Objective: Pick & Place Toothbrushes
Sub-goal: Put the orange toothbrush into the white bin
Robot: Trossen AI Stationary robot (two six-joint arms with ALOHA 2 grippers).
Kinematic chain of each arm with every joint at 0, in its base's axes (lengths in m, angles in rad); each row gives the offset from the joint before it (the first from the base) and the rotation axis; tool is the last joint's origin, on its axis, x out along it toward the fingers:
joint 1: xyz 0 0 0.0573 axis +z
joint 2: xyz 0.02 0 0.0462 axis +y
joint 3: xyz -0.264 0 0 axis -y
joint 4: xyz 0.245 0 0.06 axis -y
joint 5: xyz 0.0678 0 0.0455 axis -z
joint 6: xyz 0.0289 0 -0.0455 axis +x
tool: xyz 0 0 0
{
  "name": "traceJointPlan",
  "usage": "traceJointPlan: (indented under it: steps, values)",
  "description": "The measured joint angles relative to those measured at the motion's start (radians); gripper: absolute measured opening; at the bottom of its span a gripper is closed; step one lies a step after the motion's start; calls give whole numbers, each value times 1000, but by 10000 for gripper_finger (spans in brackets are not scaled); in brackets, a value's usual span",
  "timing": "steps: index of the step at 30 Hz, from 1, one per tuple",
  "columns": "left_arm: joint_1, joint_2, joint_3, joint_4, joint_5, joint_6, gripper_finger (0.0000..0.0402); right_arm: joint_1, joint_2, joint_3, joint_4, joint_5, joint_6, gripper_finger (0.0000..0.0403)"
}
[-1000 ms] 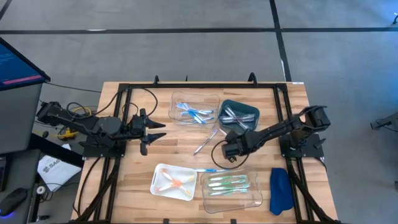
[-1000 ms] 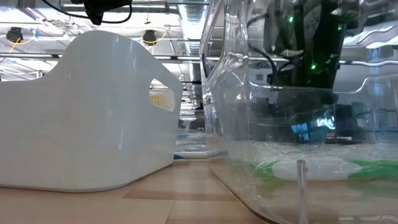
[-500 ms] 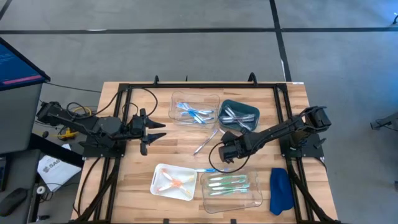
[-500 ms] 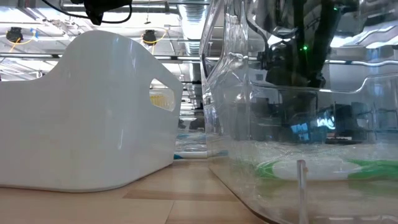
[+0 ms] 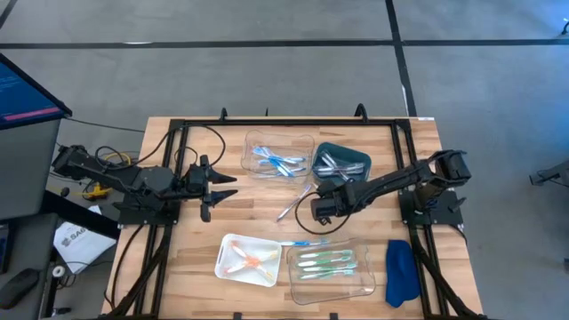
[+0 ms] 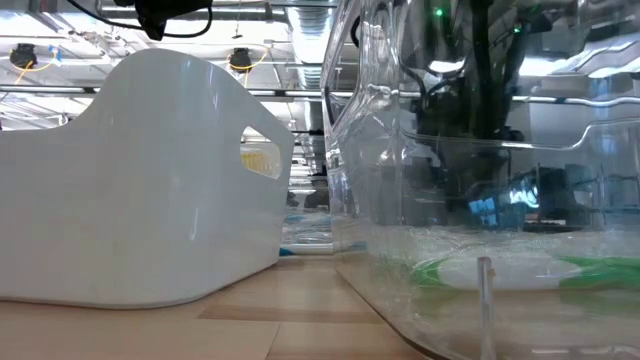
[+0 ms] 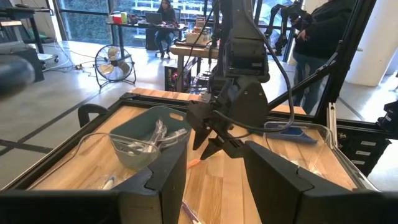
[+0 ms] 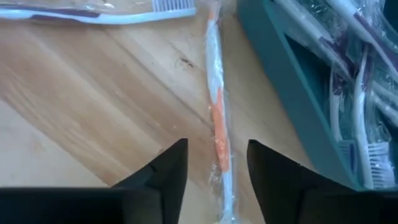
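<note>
an orange toothbrush (image 8: 217, 118) in a clear wrapper lies flat on the bare worktop (image 5: 240, 204), just beside the teal tray (image 8: 280, 68) of white brushes. its long axis runs roughly along that tray's wall, the bristle end toward the right wrist camera. it sits unsorted between the trays, probably waiting for pickup. the right pincer (image 8: 211, 165) hovers right above it, fingers spread either side of the handle and holding nothing, lined up along the shaft, seemingly for a grasp. the left pincer (image 5: 213, 188) waits well apart at the worktop's left side, fingers spread and empty.
</note>
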Motion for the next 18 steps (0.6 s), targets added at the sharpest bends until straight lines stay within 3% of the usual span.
traceJointPlan:
  steps: [9, 18]
  values:
    - [0, 0, 0, 0, 0, 0, 153, -11, 74, -1, 12, 2, -31, 187]
    - [0, 12, 0, 6, 0, 0, 153, -12, 132, 1, 5, 4, -36, 168]
